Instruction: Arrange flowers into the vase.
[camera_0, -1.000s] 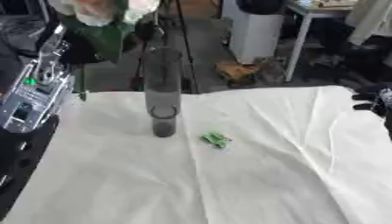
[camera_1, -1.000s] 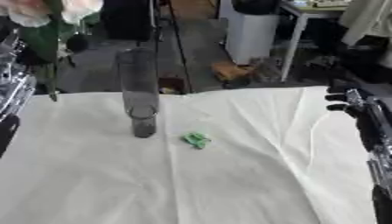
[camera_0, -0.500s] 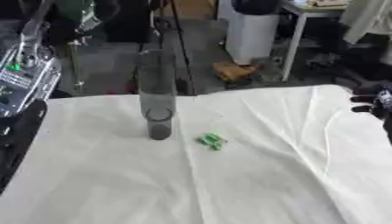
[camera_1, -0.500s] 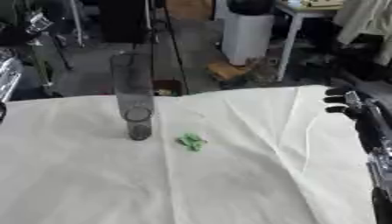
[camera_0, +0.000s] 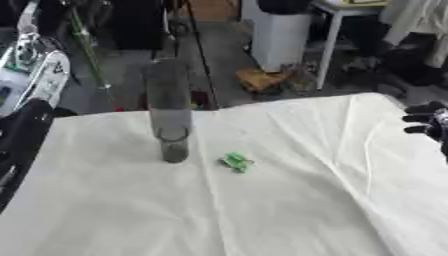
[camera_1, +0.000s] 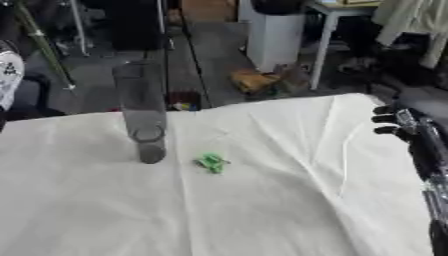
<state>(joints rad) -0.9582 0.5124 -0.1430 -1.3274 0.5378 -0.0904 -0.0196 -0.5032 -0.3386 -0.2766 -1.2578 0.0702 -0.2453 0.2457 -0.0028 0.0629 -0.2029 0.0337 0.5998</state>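
Your right hand (camera_1: 395, 122) sits at the right edge of the tabletop (camera_0: 289, 200), dark fingers curled inward and holding nothing, resting just over the white cloth near the far right corner. Your left hand shows at the upper left, silver and white, above the black arm that comes in along the left edge, raised above the tabletop's left side.

The vase (camera_0: 170, 112) stands upright on the cloth, left of centre and toward the far side. It is a tall, narrow tube of smoky grey glass, see-through, with a darker band toward its base. You can see the floor behind it through its upper part.

Just to the right of the vase's foot, close but apart from it, lies a small bright green scrap (camera_0: 235, 161), crumpled and leafy-looking, flat on the cloth.

A green stem (camera_0: 80, 42) rises at the upper left, beside the raised arm.
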